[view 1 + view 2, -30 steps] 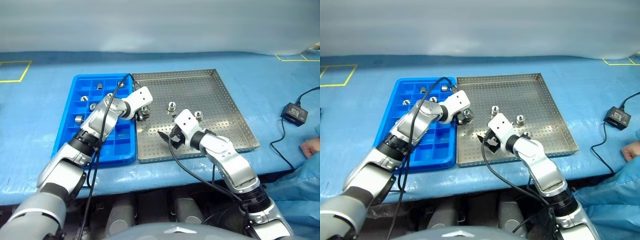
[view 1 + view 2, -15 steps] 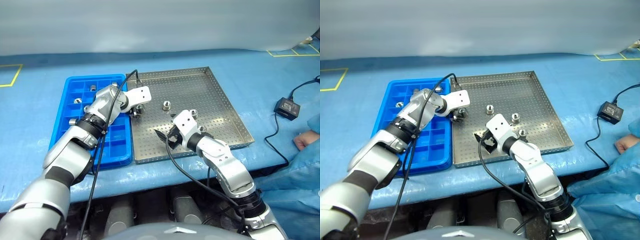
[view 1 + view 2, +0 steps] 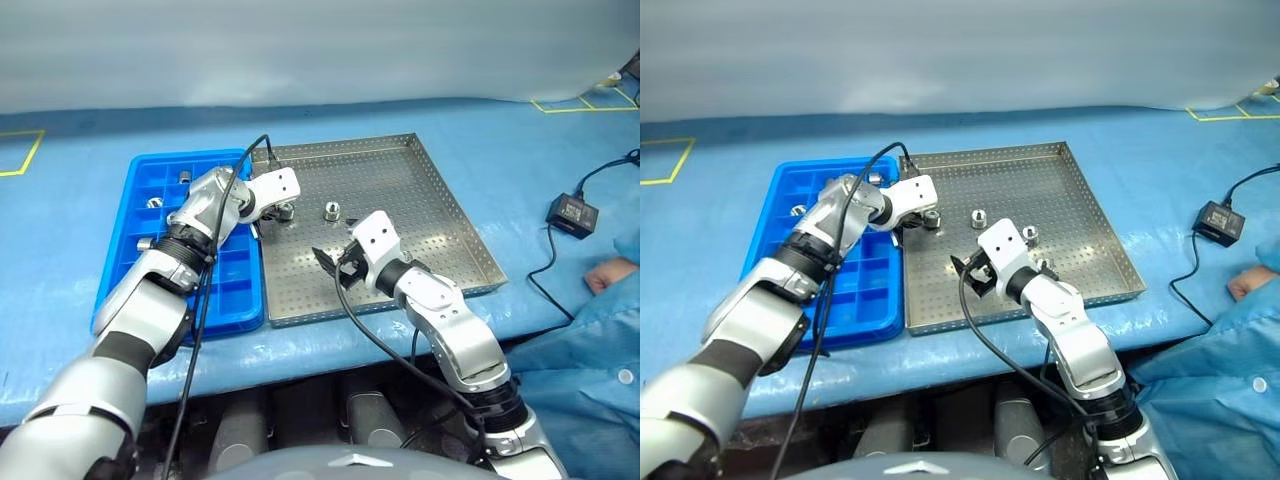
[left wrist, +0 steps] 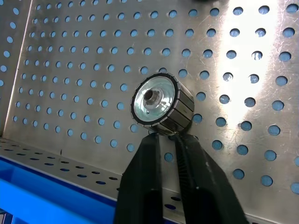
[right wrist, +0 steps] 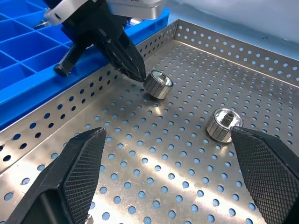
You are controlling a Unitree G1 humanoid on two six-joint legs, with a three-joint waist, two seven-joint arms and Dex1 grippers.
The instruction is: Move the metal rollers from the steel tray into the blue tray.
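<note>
From the head view, the left gripper (image 3: 270,212) has shifted to the steel tray's (image 3: 440,190) left edge beside the blue tray (image 3: 140,250), and its fingers have snapped together. The left wrist view shows them meeting just short of a roller (image 4: 161,106), tips at its rim, nothing clamped: probably a missed grab. In the right wrist view, the right gripper (image 5: 180,168) stands wide apart, with another roller (image 5: 224,124) lying ahead.

The blue tray (image 3: 150,270) — its middle compartments — lies hidden under the left arm.
</note>
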